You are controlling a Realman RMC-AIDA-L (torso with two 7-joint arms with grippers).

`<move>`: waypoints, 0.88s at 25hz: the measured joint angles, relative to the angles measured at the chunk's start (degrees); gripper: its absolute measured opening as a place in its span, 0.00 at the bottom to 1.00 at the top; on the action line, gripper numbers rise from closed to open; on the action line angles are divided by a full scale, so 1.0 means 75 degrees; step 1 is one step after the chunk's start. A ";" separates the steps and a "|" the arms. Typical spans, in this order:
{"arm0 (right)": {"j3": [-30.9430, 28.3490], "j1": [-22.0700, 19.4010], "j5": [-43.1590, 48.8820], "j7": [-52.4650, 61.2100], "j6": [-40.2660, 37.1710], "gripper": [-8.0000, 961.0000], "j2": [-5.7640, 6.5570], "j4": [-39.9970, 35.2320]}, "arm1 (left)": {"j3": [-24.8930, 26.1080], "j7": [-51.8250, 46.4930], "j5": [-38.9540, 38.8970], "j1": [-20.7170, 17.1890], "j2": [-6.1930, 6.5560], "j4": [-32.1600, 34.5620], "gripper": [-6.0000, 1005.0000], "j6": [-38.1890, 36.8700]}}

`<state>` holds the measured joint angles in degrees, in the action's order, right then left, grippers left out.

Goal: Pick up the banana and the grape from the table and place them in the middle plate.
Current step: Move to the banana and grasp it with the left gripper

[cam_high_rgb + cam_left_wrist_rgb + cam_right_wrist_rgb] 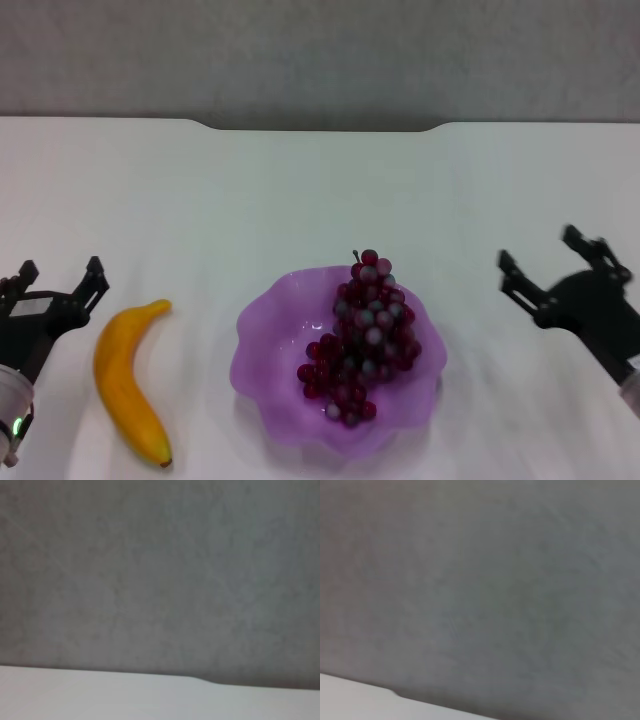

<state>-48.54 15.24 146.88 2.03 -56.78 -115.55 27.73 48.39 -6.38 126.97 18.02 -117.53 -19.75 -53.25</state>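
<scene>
The bunch of dark red-purple grapes (362, 337) lies in the purple scalloped plate (272, 345) at the front middle of the white table (300, 190). The yellow banana (128, 378) lies on the table left of the plate, its dark tip toward me. My left gripper (58, 274) is open and empty, just left of the banana. My right gripper (540, 252) is open and empty, to the right of the plate and apart from it. Both wrist views show only the grey wall and a strip of table edge.
A grey wall (320, 55) stands behind the table's far edge, which has a shallow notch in the middle. Bare tabletop lies behind the plate and on both sides.
</scene>
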 joint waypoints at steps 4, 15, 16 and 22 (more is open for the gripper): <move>-0.0039 -0.0141 -0.0603 0.0001 -0.0003 0.94 -0.0009 -0.0284 | -0.0114 -0.0018 0.0037 -0.0079 -0.0003 -0.0276 0.88 -0.0024; 0.0026 0.0072 -0.1141 0.0003 0.0791 0.93 0.0018 -0.0758 | 0.0375 0.0558 0.0529 -0.0657 0.0547 -0.3023 0.88 0.2038; 0.0026 0.0080 -0.1141 0.0010 0.0797 0.93 0.0022 -0.0759 | 0.0694 0.0933 0.0623 -0.0846 0.0616 -0.3642 0.88 0.2653; 0.0034 0.0178 -0.1119 0.0029 0.1059 0.93 0.0024 -0.0740 | 0.3318 0.3842 0.0630 -0.2231 0.0061 -0.6903 0.88 0.6852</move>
<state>-48.29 16.57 138.48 2.24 -48.83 -115.37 22.18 73.27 22.44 131.70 1.29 -117.07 -71.52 -1.85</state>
